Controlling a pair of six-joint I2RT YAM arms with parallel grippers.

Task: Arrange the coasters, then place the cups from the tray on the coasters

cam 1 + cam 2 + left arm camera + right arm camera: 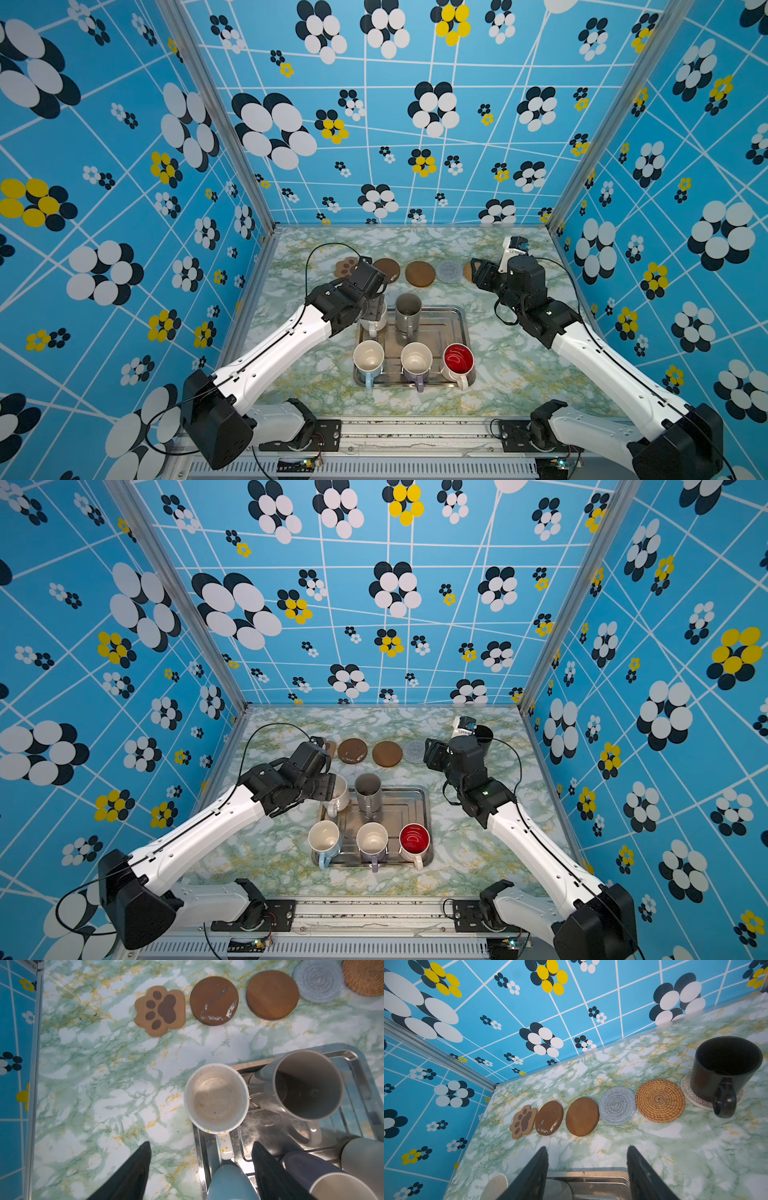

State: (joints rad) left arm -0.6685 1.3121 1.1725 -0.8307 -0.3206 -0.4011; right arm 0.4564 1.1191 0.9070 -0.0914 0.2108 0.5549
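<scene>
Grey cup (368,791) upright, tray's (399,810) rear ctr.

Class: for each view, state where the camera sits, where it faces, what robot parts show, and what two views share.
Both top views: high at the robot's end of the table, looking down and forward to the back wall; left arm, right arm show.
Left wrist: above the tray, facing down and forward on the cream mug; open left gripper shows.
Right wrist: by the tray's far edge, slanting toward the back left corner; open right gripper shows.
Shared: both wrist views show the paw coaster.
</scene>
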